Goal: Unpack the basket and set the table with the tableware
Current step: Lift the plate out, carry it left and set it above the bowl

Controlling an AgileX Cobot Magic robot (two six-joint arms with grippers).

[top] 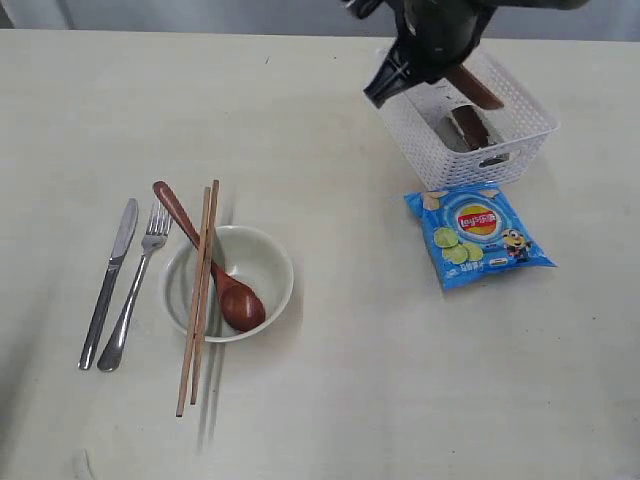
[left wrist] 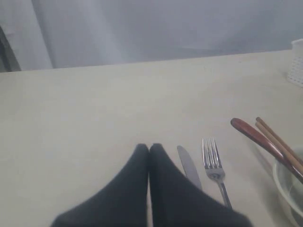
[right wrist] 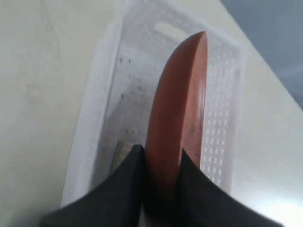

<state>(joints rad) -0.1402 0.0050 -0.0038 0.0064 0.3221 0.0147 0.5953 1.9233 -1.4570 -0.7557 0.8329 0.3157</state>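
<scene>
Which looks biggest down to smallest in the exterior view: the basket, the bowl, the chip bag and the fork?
1. Basket, the biggest.
2. Bag and bowl: they look about the same, so I won't rank them.
3. Fork: long but very thin, the smallest.

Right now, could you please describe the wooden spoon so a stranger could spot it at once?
On the left half of the table stands a cream bowl, right of a knife and fork. The spoon lies with its head inside, handle over the far rim. It is reddish-brown and round-headed, unlike the pale straight chopsticks crossing it.
</scene>
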